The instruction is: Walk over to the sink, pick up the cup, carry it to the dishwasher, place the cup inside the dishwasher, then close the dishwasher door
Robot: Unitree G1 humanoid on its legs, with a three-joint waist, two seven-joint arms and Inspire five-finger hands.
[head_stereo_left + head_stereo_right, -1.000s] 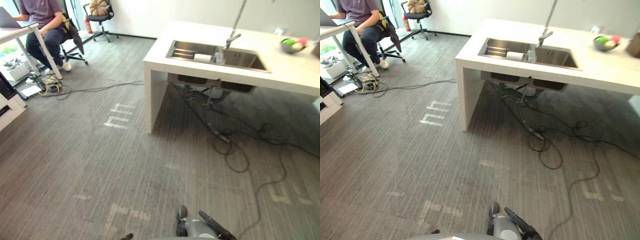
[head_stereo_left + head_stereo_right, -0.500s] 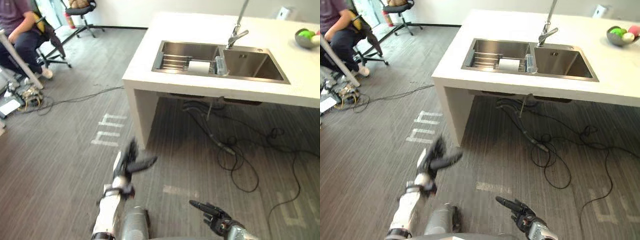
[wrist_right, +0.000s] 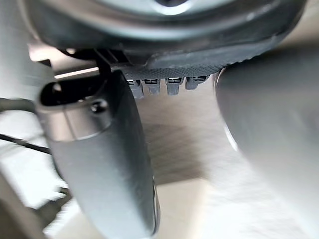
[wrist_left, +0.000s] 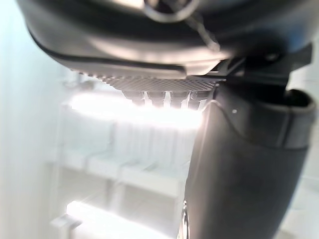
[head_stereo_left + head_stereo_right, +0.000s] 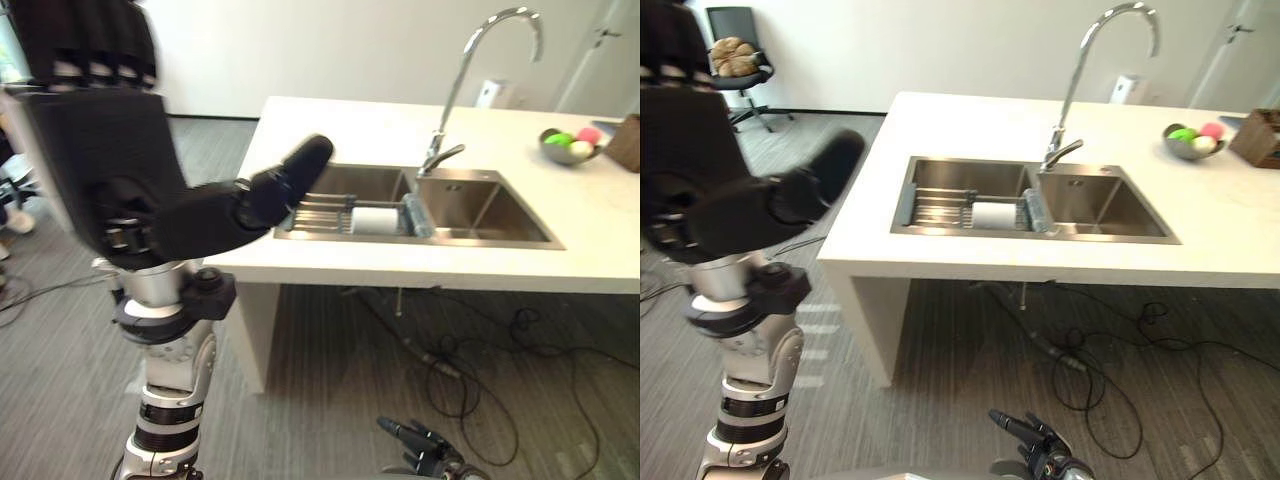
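Observation:
A white cup [image 5: 374, 220] lies on its side on the wire rack in the left basin of the steel double sink [image 5: 487, 205], set in a white counter [image 5: 330, 130]. A clear ribbed piece [image 5: 416, 216] sits right beside the cup. My left hand [image 5: 100, 170] is raised close in front of the camera, open, with straight fingers and the thumb pointing toward the sink; it holds nothing. My right hand [image 5: 425, 455] hangs low over the floor, short of the counter, open and empty. In the wrist views my left thumb [image 4: 244, 164] and right thumb [image 3: 104, 149] stand free.
A tall curved faucet [image 5: 452, 95] rises behind the basins. A bowl of fruit [image 5: 565, 146] and a brown box [image 5: 628, 142] stand at the counter's far right. Loose cables [image 5: 470, 365] lie on the floor under the counter. An office chair [image 5: 735, 52] stands at the back left.
The camera has come much closer to the sink, which now sits just ahead. My left arm has swung up in front of the camera. The right hand stays low.

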